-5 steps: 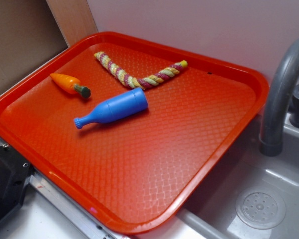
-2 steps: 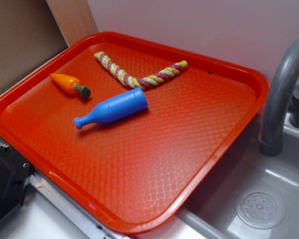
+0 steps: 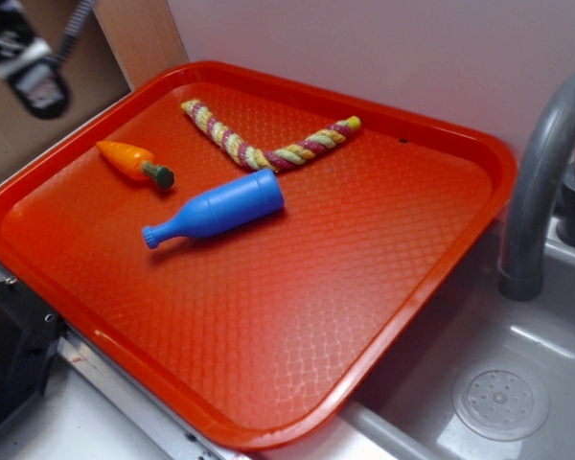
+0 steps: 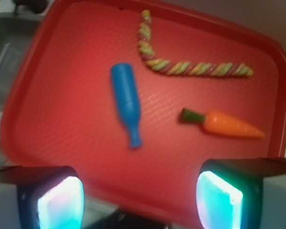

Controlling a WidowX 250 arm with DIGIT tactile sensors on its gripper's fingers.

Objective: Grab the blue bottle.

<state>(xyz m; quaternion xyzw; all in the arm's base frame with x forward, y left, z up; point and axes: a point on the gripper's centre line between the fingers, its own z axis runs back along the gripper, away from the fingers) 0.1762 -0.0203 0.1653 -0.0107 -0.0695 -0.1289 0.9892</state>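
Note:
The blue bottle (image 3: 216, 211) lies on its side on the red tray (image 3: 364, 316), cap pointing to the front left. My gripper (image 3: 24, 57) shows blurred at the top left corner of the exterior view, above and beyond the tray's left edge, well apart from the bottle. In the wrist view the blue bottle (image 4: 125, 98) lies ahead on the tray (image 4: 62, 95), cap toward me. The gripper (image 4: 140, 200) is open, its two glowing pads wide apart over the tray's near rim with nothing between them.
An orange toy carrot (image 3: 129, 158) (image 4: 229, 124) lies just left of the bottle. A striped twisted rope (image 3: 259, 144) (image 4: 181, 67) lies behind it. A grey faucet (image 3: 541, 172) and a sink with a drain (image 3: 500, 401) stand to the tray's right.
My gripper has come into the exterior view at the top left corner; it was out of view before. The bottle, carrot and rope have not moved.

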